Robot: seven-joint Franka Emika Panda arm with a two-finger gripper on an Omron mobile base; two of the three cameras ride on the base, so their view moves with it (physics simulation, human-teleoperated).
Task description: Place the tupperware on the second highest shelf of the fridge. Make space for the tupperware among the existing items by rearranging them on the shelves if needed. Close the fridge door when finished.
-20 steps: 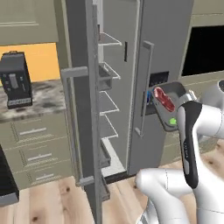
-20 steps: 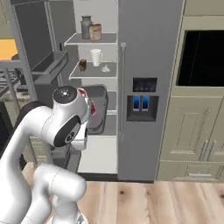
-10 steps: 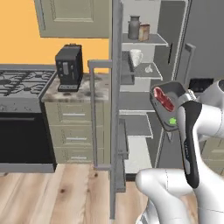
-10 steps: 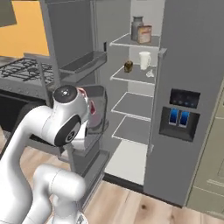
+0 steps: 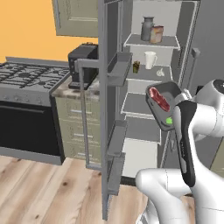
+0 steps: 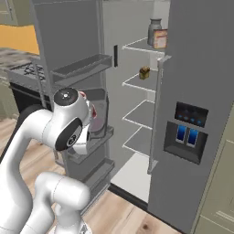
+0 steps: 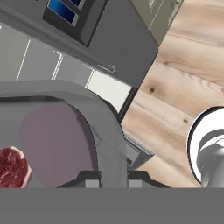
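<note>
Presently: tupperware [image 5: 160, 101] pinched in gripper [image 7: 113, 180] before open fridge [image 5: 151, 87]; mug [image 5: 150, 60] near second highest shelf [image 5: 146, 77] back.

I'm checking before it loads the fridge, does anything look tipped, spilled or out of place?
Nothing is spilled. The tupperware is held steeply tilted in the gripper, red food still inside. On the shelves, the jug, carton and mug all stand upright.
</note>
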